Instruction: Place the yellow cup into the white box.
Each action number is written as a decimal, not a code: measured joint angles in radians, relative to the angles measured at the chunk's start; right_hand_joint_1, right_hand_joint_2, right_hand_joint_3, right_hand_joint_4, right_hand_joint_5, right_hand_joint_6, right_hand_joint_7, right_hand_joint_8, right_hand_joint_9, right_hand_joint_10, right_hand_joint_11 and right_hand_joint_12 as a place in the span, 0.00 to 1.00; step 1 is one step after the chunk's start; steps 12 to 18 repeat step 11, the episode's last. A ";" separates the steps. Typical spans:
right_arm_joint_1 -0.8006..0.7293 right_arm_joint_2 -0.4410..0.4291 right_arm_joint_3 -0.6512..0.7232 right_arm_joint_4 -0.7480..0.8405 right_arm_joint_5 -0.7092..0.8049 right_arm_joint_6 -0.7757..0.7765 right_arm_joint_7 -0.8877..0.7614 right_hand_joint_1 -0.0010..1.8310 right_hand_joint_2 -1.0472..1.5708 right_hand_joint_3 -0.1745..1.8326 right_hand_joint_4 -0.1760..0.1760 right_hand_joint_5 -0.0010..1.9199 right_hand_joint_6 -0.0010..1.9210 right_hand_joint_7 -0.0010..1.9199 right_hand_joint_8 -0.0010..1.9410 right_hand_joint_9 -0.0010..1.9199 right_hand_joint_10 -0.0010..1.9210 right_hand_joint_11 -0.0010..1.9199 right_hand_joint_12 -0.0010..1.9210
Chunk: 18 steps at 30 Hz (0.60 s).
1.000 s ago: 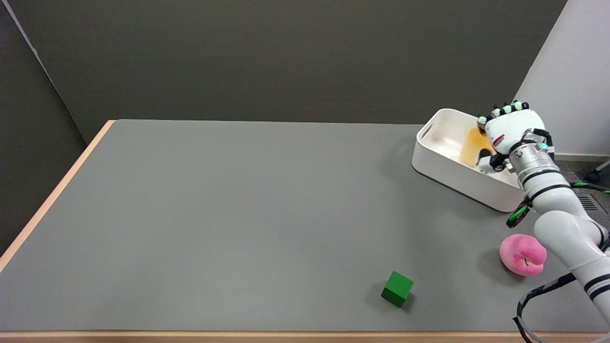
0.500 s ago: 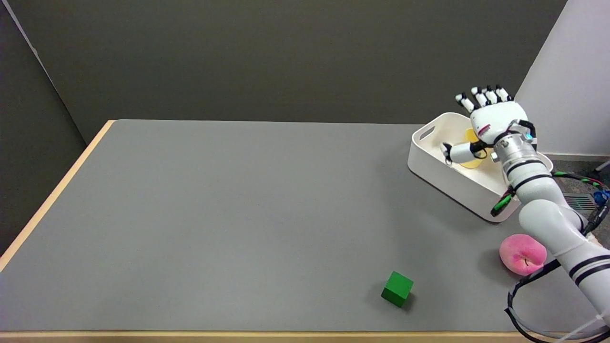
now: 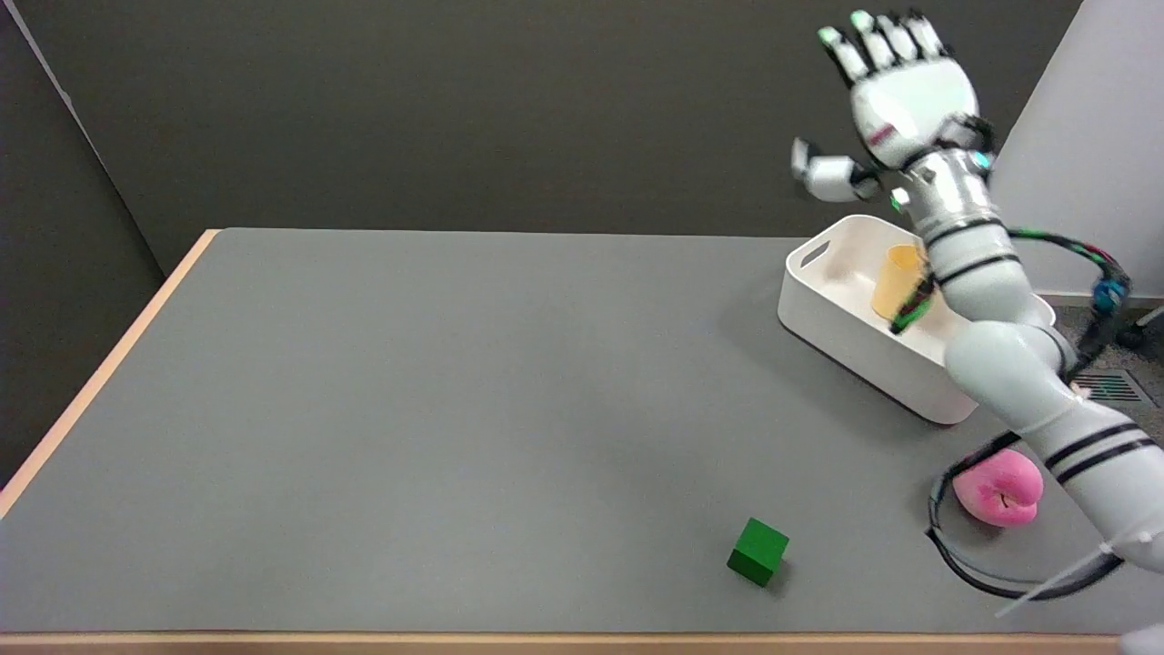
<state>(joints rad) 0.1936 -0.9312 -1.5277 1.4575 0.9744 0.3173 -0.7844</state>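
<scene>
Hovering high above the white box [image 3: 846,332], the right hand [image 3: 896,100] spreads its fingers wide and empty (thumb out left); the yellow cup [image 3: 898,280] stands inside the box.

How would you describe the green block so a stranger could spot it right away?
Start at the grey table and follow its near edge toward the right. The green block sits alone there, left of the pink peach toy. It is the only green, sharp-cornered cube in the scene.
</scene>
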 measured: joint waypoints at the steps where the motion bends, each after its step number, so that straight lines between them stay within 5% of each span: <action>1: 0.015 0.002 -0.024 0.013 -0.003 0.004 0.011 0.06 0.66 0.60 0.76 0.06 0.20 0.10 0.15 0.08 0.32 0.00 0.50; 11: 0.135 -0.034 -0.299 0.133 -0.022 0.016 0.120 0.03 0.68 0.54 0.79 0.10 0.22 0.15 0.17 0.13 0.34 0.00 0.51; 18: 0.135 -0.034 -0.299 0.133 -0.022 0.016 0.120 0.03 0.68 0.54 0.79 0.10 0.22 0.15 0.17 0.13 0.34 0.00 0.51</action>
